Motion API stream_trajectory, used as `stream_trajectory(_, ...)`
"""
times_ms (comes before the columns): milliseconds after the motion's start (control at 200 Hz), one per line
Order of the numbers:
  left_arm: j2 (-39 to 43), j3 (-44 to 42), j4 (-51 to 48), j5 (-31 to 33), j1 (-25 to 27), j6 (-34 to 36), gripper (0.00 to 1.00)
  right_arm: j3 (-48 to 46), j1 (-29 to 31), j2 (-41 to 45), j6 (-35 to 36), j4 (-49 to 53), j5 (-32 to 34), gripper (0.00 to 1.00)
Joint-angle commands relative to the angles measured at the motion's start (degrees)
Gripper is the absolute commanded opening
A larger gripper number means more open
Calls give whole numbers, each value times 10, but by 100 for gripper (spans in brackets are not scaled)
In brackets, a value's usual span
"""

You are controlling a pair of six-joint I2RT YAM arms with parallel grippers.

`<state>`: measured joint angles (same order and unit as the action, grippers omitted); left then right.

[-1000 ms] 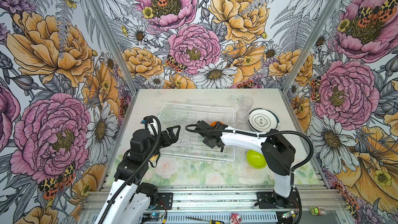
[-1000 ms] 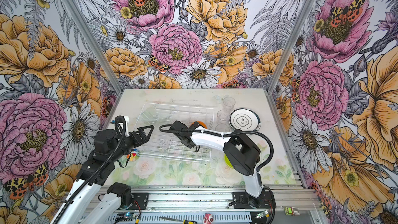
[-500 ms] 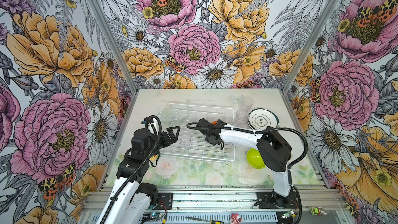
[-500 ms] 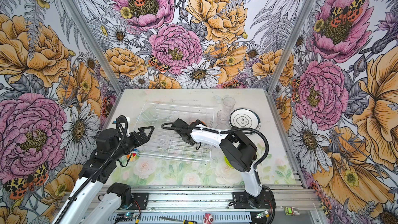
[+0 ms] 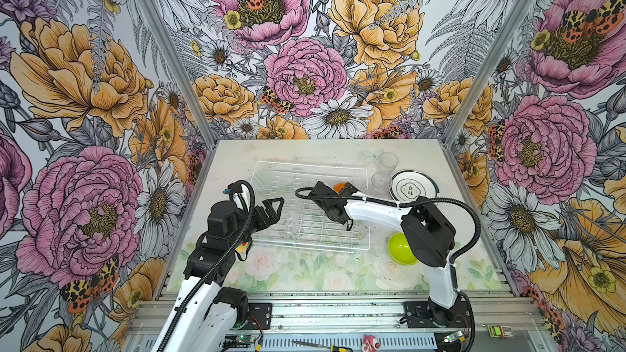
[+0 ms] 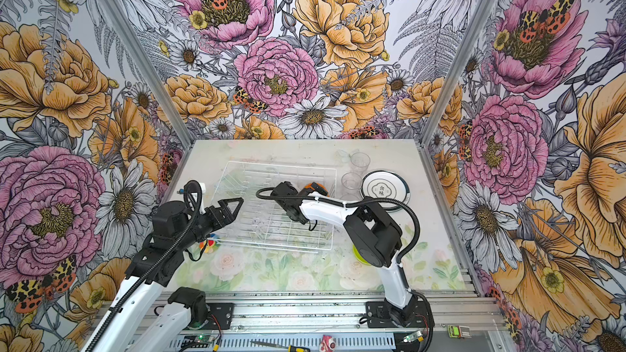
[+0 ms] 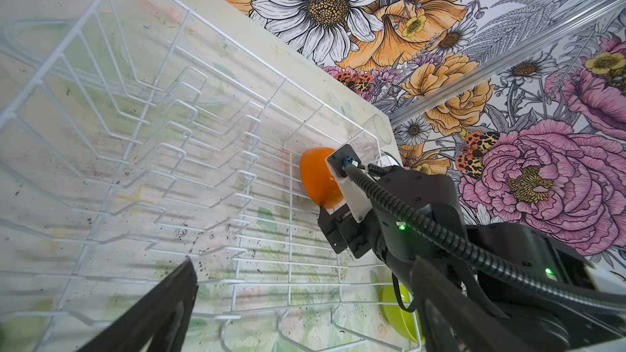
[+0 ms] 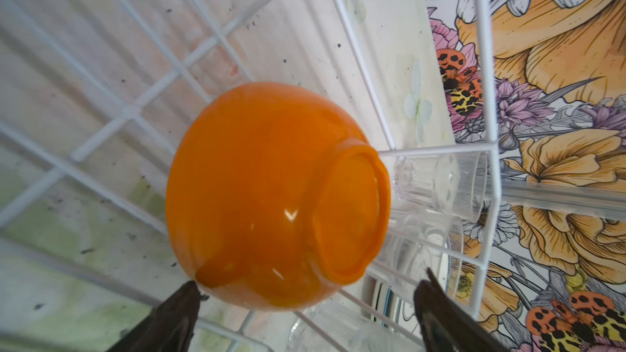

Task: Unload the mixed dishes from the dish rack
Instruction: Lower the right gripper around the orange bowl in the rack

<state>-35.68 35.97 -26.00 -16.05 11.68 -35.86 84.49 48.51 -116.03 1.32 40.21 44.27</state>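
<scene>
The white wire dish rack sits mid-table. An orange bowl lies upside down in its far right corner. My right gripper is open inside the rack, its fingertips just short of the bowl on either side. My left gripper hangs open over the rack's left edge, holding nothing. Outside the rack on the right are a lime-green bowl, a dark-rimmed plate and two clear cups.
The rack's upright plate prongs stand bare between the two grippers. The rack's right wire wall is close behind the orange bowl, with the cups just beyond it. Flowered walls enclose the table on three sides.
My right gripper has moved a little farther back in the rack, closer to the orange bowl. The left arm has barely moved.
</scene>
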Motion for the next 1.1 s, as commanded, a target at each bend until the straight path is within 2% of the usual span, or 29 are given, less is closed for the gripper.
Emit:
stream_trajectory(0, -1, -6, 20, -12, -8, 7, 99, 21, -7, 0, -10, -8, 45, 99)
stream_trajectory(160, -3, -8, 22, -12, -11, 6, 99, 34, -13, -6, 9, -10, 48, 99)
stream_trajectory(390, -3, -10, 23, -21, -15, 5, 99, 14, -10, 21, 29, -34, -70, 98)
stream_trajectory(480, -2, -10, 22, -23, -14, 4, 99, 12, -9, 18, 39, -39, -90, 98)
stream_trajectory(911, -6, -11, 23, -38, -15, 4, 99, 63, -14, -60, 98, -44, -69, 99)
stream_trajectory(1096, -13, -10, 25, -40, -17, 5, 99, 80, -20, -84, 113, -47, -29, 99)
